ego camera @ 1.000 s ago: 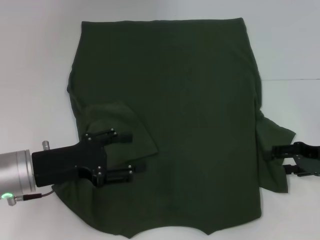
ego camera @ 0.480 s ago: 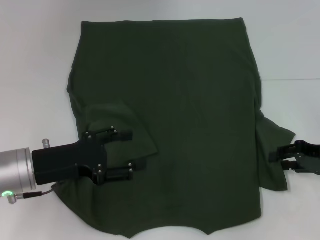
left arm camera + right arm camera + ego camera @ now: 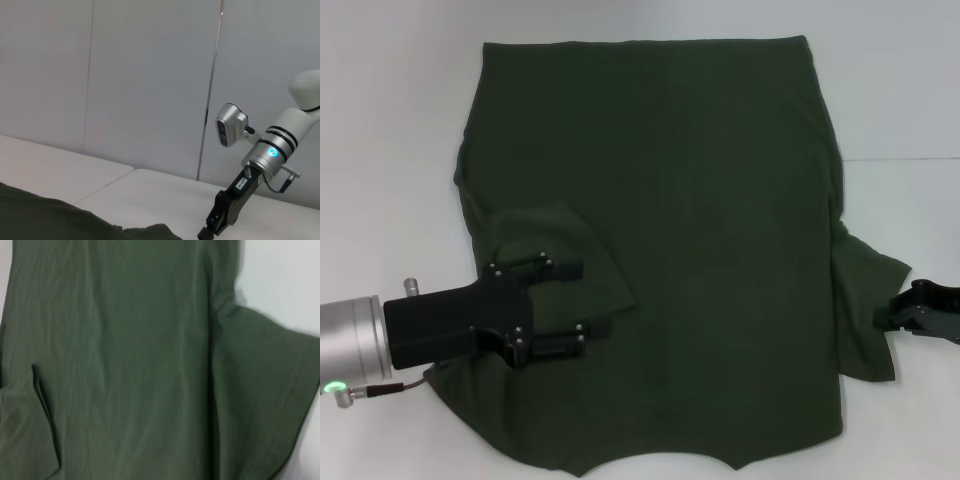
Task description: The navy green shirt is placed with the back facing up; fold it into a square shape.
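The navy green shirt (image 3: 700, 220) lies flat on the white table, hem at the far side, collar near me. Its left sleeve (image 3: 565, 260) is folded inward onto the body. My left gripper (image 3: 588, 300) hovers over that folded sleeve, open, with nothing between its fingers. The right sleeve (image 3: 865, 290) still sticks out flat on the table. My right gripper (image 3: 895, 315) is closed at that sleeve's outer edge, its fingertips over the cloth, near the right border of the view. The right wrist view shows the shirt body (image 3: 125, 350) and the spread sleeve (image 3: 265, 390).
White table (image 3: 390, 120) surrounds the shirt, with a seam line (image 3: 910, 160) at the right. The left wrist view shows a pale wall (image 3: 150, 75), a strip of shirt (image 3: 50, 222) and the right arm's gripper (image 3: 212, 227) farther off.
My right gripper has closed its fingers at the right sleeve's outer edge, shifting only slightly. My left gripper has barely moved. The shirt lies unchanged.
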### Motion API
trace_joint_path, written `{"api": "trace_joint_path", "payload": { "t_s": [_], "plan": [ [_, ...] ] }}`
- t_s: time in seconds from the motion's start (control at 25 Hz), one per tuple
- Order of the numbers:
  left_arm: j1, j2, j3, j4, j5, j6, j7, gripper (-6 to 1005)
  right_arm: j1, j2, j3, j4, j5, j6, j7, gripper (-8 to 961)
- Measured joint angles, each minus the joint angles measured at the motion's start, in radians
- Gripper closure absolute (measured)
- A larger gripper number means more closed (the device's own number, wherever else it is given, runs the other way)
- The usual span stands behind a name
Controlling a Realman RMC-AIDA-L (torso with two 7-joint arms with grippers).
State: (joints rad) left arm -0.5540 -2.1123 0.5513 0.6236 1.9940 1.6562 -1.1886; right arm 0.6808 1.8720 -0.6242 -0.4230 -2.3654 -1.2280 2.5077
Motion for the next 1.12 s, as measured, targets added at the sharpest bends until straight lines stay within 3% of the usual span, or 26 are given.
{"api": "trace_joint_path", "payload": {
  "t_s": [0.08, 0.2, 0.6, 0.92, 1.12],
  "plan": [
    [0.0, 0.0, -0.003, 0.0, 0.0, 0.0, 0.0, 183, 0.001, 0.0, -0.009, -0.001, 0.0, 0.001, -0.003, 660],
    [0.0, 0.0, -0.011, -0.001, 0.0, -0.001, 0.0, 183, 0.002, -0.002, -0.017, -0.002, 0.0, 0.002, -0.015, 880],
    [0.0, 0.0, -0.013, -0.001, 0.0, -0.001, 0.0, 182, -0.001, -0.006, -0.01, -0.026, 0.007, -0.005, -0.067, 925],
    [0.0, 0.0, -0.017, -0.001, 0.0, -0.001, 0.0, 182, -0.02, -0.021, 0.043, -0.134, 0.012, -0.042, -0.104, 927],
    [0.0, 0.0, -0.022, -0.002, 0.0, -0.001, -0.008, 182, 0.008, -0.024, 0.061, -0.207, 0.03, -0.097, -0.157, 928]
  ]
}}
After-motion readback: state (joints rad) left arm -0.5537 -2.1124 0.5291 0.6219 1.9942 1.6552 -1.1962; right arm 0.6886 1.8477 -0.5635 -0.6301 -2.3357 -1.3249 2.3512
